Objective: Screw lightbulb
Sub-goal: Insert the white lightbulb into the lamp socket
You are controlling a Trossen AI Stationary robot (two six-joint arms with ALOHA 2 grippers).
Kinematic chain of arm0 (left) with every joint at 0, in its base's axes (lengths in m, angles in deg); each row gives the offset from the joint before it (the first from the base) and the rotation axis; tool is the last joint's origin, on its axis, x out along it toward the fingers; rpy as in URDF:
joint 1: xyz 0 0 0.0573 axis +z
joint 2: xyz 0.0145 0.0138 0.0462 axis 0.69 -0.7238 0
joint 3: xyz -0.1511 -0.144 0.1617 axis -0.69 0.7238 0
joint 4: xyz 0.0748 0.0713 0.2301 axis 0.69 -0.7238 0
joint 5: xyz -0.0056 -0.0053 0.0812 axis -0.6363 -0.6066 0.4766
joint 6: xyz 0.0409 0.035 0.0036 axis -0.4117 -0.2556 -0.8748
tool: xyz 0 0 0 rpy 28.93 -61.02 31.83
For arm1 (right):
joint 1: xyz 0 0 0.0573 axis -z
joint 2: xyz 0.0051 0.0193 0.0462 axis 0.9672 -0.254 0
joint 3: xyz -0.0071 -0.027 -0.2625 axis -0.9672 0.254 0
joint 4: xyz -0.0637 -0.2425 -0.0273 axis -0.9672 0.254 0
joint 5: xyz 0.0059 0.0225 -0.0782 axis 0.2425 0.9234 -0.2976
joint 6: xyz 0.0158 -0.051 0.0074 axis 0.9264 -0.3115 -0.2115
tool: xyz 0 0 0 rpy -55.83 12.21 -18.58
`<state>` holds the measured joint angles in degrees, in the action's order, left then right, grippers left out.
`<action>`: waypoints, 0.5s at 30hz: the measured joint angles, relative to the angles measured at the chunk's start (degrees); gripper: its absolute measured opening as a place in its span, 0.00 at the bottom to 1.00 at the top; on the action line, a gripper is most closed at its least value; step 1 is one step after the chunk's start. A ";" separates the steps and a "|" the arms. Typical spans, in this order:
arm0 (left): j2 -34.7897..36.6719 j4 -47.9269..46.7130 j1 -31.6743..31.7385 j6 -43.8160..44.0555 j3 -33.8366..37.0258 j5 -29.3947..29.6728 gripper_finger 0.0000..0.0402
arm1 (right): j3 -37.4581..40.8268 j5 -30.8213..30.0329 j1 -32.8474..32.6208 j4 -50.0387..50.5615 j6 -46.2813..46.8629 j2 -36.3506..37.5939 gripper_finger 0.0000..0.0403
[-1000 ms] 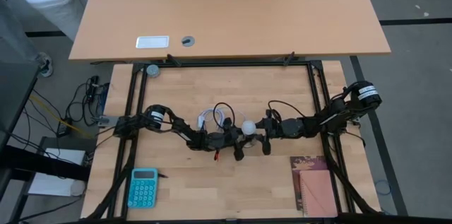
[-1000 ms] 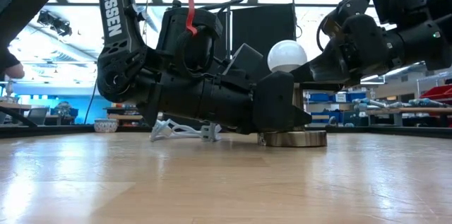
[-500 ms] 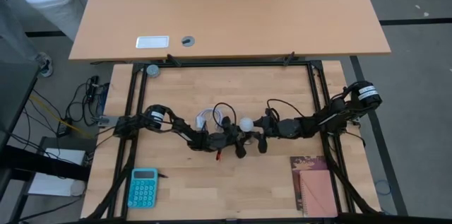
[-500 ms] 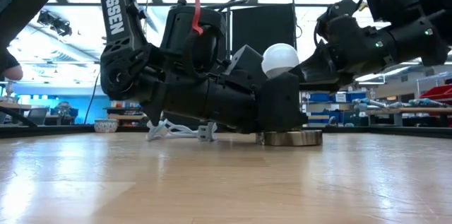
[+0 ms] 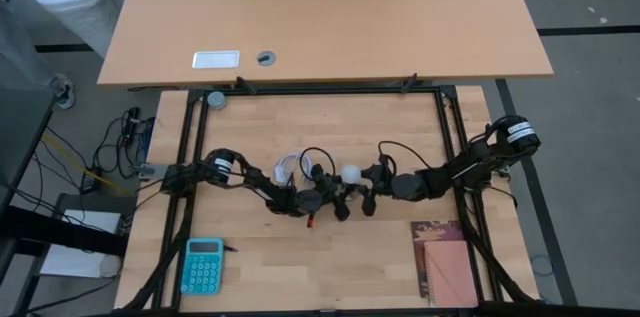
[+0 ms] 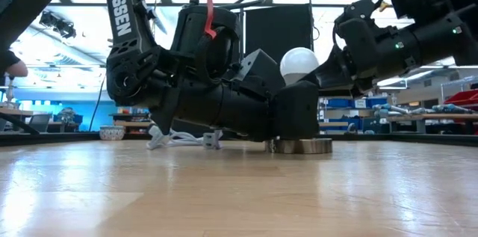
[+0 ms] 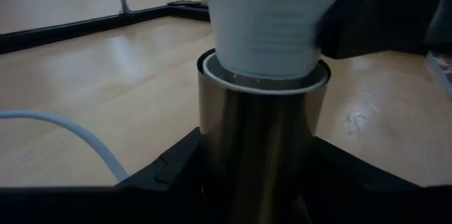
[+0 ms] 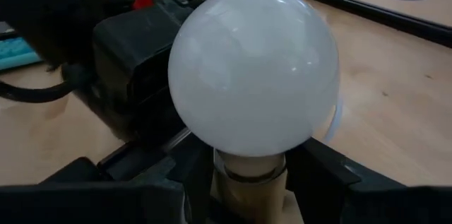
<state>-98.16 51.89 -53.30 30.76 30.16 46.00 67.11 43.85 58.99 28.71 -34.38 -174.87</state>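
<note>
1. The left gripper [image 7: 258, 181] lies low on the table, its fingers [image 7: 166, 171] half spread and clamped on either side of the socket [image 7: 261, 146], a silvery metal cylinder standing upright between them.
2. In the socket's mouth sits the lightbulb [image 7: 272, 22]: its white neck goes down inside the rim, its globe rising above the gripper.
3. The right gripper [image 8: 251, 171] meets it from the opposite side; its fingers [image 8: 321, 171] stand partly apart and pinch the lightbulb [image 8: 251, 72] at the narrow neck just below the globe.
4. In the low view the lightbulb [image 6: 300, 63] shows between the two wrists, over the socket's broad base [image 6: 300, 146] on the wood.
5. Just behind the left gripper [image 5: 338, 197] lies a coiled white cable [image 5: 290, 167].
6. Farther off, nearer the table's front edge, a teal calculator [image 5: 202, 265] lies on the left gripper's side and a reddish notebook [image 5: 447, 262] on the side of the right gripper [image 5: 366, 192].
</note>
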 joint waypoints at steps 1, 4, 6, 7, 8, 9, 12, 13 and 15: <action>-0.04 -0.17 0.02 0.12 -0.25 0.62 0.49 | -0.35 -0.19 0.11 0.47 -0.06 -0.02 0.40; -0.15 -1.55 0.07 0.59 -1.45 3.06 0.49 | -2.20 -1.08 0.51 3.70 -0.29 -0.02 0.40; -0.20 -3.32 0.07 1.05 -2.47 4.80 0.49 | -3.57 -2.32 0.55 6.35 -0.10 -0.02 0.40; -0.23 -3.92 0.08 1.23 -2.89 5.62 0.49 | -3.96 -3.00 0.45 7.21 0.37 -0.02 0.40; -0.23 -4.35 0.09 1.34 -3.19 6.26 0.49 | -4.17 -3.83 0.27 7.72 0.90 -0.02 0.40; -0.23 -4.61 0.11 1.33 -3.44 6.70 0.49 | -4.21 -4.45 0.13 7.81 1.49 -0.02 0.40; -0.26 -4.79 0.13 1.90 -3.80 8.08 0.49 | -4.24 -5.91 -0.19 8.06 3.90 -0.04 0.40; -0.26 -4.90 0.13 2.14 -3.92 8.43 0.49 | -4.28 -6.16 -0.27 8.15 4.44 -0.04 0.40; -0.26 -5.04 0.13 2.75 -4.38 9.44 0.49 | -4.30 -7.04 -0.37 8.42 5.74 -0.07 0.40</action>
<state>-98.42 46.85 -53.17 33.51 25.78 55.44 62.81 36.80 58.62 37.13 -28.64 -174.94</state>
